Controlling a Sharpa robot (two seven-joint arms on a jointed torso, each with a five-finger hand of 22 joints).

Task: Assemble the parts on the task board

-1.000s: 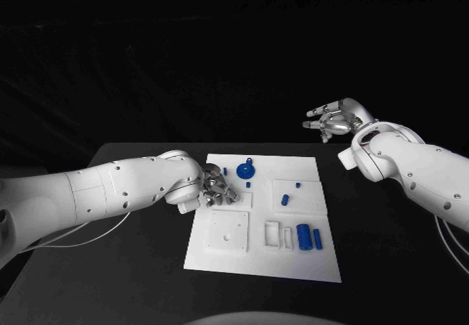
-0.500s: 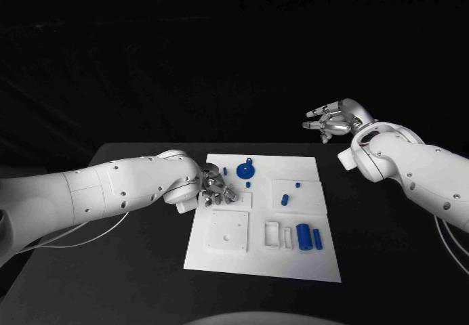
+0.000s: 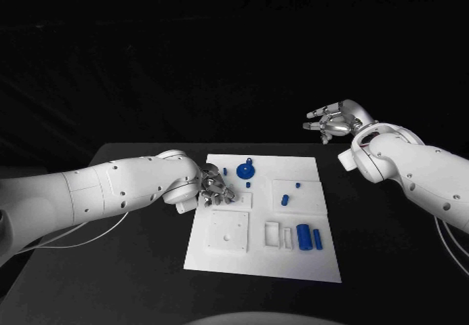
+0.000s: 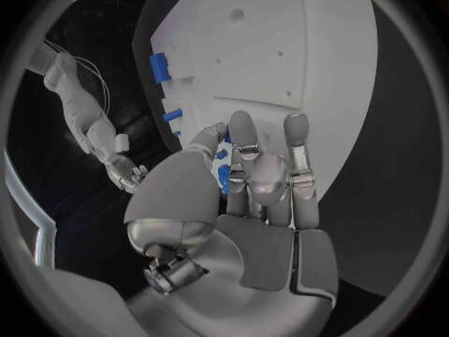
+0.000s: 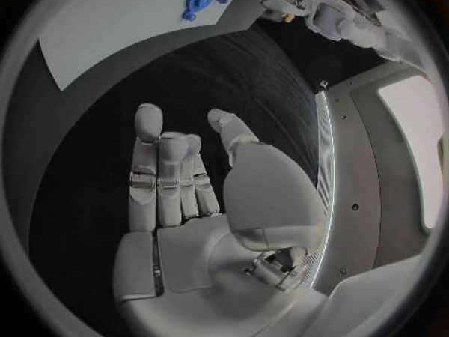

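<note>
A: Nothing much has moved since a second ago. Left hand [image 3: 217, 189] stays low over the far-left part of the task board [image 3: 225, 261], fingers curled down by a shallow square recess; at most it has crept a hair.

B: Is it holding a part?

A: I cannot tell. In the left wrist view the fingers [image 4: 245, 138] reach over the white plate with a small blue piece [image 4: 223, 176] just behind them, but whether they pinch it or only hover over it is hidden.

B: So what does that mean for the job?

A: My guess is a slow, careful placement or pick at that recess, with assembly barely begun; most parts lie loose.

B: How do the parts look, going rightward from that hand?

A: Just beyond its fingertips sits the round blue knob [image 3: 245, 168], with a small blue peg [image 3: 248, 183] beside it. Further right is a short blue pin [image 3: 284, 200]. Nearer the robot lie a blue cylinder [image 3: 304, 236] and a thin blue bar [image 3: 318, 237], side by side next to white rectangular slots.

B: And the right hand [image 3: 333, 119]?

A: Raised well off the table, far from the board, fingers half curled, holding nothing.
</note>
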